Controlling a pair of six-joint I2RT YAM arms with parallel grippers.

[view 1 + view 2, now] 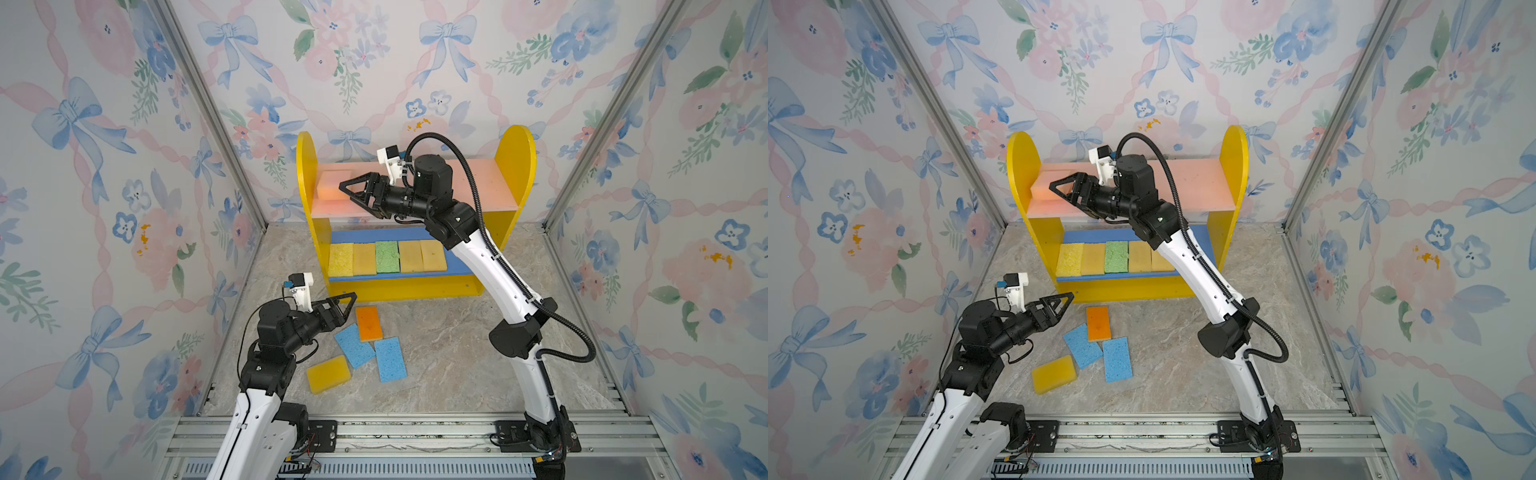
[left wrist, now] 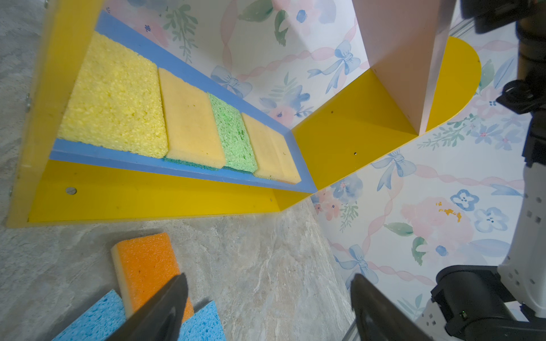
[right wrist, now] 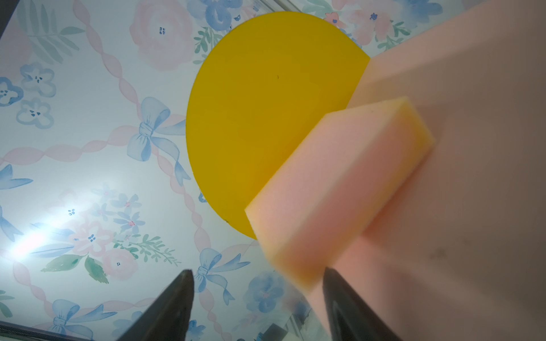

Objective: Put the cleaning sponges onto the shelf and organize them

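Observation:
The shelf [image 1: 515, 166] [image 1: 1235, 166] stands at the back. A pink sponge [image 1: 332, 185] [image 1: 1044, 185] [image 3: 339, 183] lies at the left end of its pink upper board. My right gripper [image 1: 345, 191] [image 1: 1057, 192] [image 3: 257, 271] stands open just in front of it, gripping nothing. Several sponges fill the blue lower board [image 2: 124, 44]: yellow [image 1: 340, 259], tan [image 1: 364, 258], green [image 1: 387, 257] and two more tan. On the floor lie an orange sponge [image 1: 369, 323] [image 2: 144, 259], two blue sponges [image 1: 354, 345] [image 1: 390, 359] and a yellow one [image 1: 328, 374]. My left gripper [image 1: 351, 301] [image 2: 269, 276] hangs open beside the orange sponge.
Flowered walls [image 1: 124, 208] close in the marble floor [image 1: 449, 353] on three sides. A metal rail [image 1: 415, 432] with both arm bases runs along the front. The right arm [image 1: 490, 266] crosses in front of the shelf's right half.

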